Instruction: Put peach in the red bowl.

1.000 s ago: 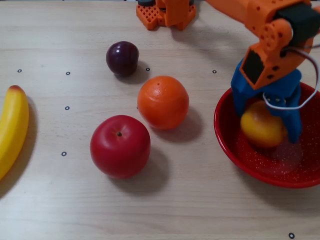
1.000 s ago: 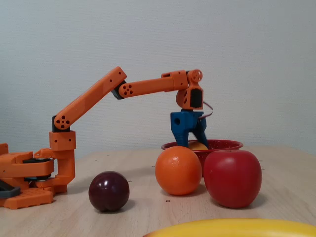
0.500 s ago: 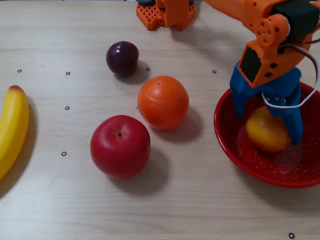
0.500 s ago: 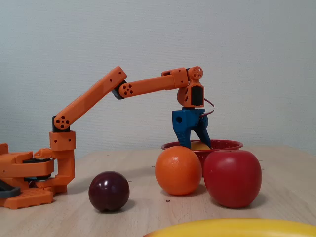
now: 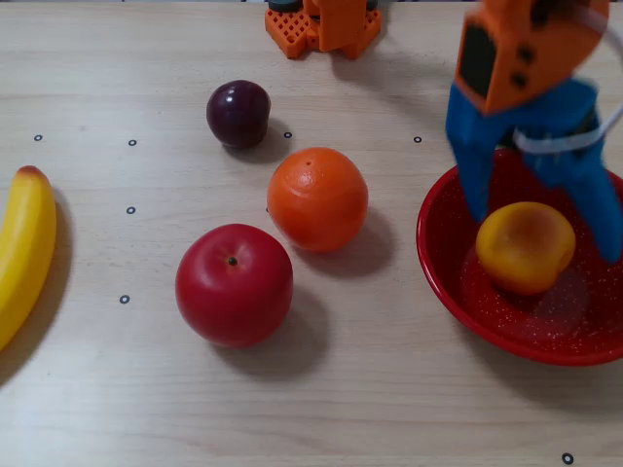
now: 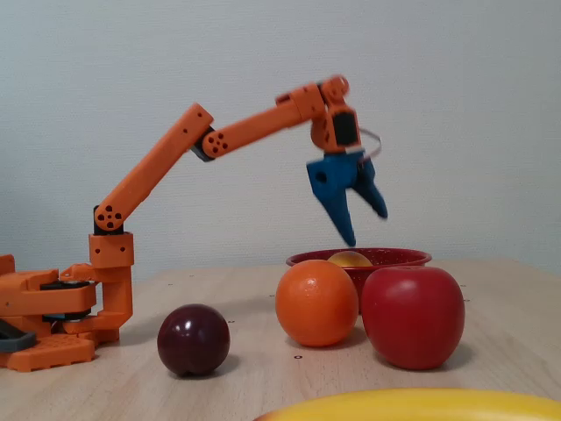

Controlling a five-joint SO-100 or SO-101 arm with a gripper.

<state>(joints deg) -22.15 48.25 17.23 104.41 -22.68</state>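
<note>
The red bowl (image 5: 443, 277) sits at three o'clock on the worktop, the peach (image 5: 526, 247) resting inside it. Above, the end effector (image 6: 366, 221) hangs spread wide, empty. Placement looks done; next, withdraw clear.

You're at a hobby robotics test bench: a pale wood-grain table (image 5: 389, 389) dotted with small ring markers (image 5: 125, 299), a 3D-printed orange arm (image 6: 158, 167), plain blank wall (image 6: 131, 70) behind

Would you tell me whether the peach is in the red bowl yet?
In: the peach lies inside the red bowl, clear of the open tool.
</note>
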